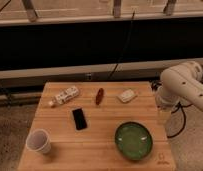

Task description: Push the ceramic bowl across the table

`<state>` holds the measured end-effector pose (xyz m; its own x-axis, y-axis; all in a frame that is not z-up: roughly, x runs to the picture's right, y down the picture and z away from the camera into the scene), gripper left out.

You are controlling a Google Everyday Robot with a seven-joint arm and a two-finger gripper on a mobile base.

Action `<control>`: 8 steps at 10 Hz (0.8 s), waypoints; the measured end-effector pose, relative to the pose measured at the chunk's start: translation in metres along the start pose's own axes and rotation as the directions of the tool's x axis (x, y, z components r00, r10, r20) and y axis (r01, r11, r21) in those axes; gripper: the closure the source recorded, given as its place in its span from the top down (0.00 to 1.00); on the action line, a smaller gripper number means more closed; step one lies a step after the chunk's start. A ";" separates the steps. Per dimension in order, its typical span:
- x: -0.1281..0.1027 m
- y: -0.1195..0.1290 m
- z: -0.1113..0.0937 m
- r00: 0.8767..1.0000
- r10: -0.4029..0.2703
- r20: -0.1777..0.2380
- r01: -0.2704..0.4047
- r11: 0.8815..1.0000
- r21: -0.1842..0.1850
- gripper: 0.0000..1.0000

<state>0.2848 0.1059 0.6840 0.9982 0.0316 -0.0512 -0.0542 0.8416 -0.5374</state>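
Light wooden tabletop [100, 150] seen from the front and a little above, square, made of planks. Green ceramic bowl [133, 140] on its near right part, upright, glossy inside with a darker rim. Sits close to the right edge, just beside the small logo [162, 161] at the near right corner, and stands apart from everything else. White robot arm [182, 84] off the right side, bending down toward the tabletop's right edge. Gripper [163, 116] hangs at that edge, beyond the bowl and not touching it; cannot tell whether open or closed, or whether anything is held. White paper cup [39, 141] upright at the near left. Flat black slab [79, 119] near the middle. Along the far side, a white bottle [64, 96] lying down, a small reddish-brown thing [99, 96] and a pale packet [127, 95], all well apart from the bowl.
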 end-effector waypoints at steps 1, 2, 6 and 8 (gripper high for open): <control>0.000 0.000 0.000 1.000 0.000 0.000 0.000 1.000 0.000 0.80; 0.000 0.000 0.000 1.000 0.000 0.000 0.000 1.000 0.000 0.80; 0.000 0.000 0.000 1.000 0.000 0.000 0.000 1.000 0.000 0.80; -0.001 0.004 0.003 1.000 0.001 0.000 -0.001 1.000 -0.004 0.80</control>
<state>0.2838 0.1110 0.6844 0.9982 0.0326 -0.0513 -0.0552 0.8392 -0.5411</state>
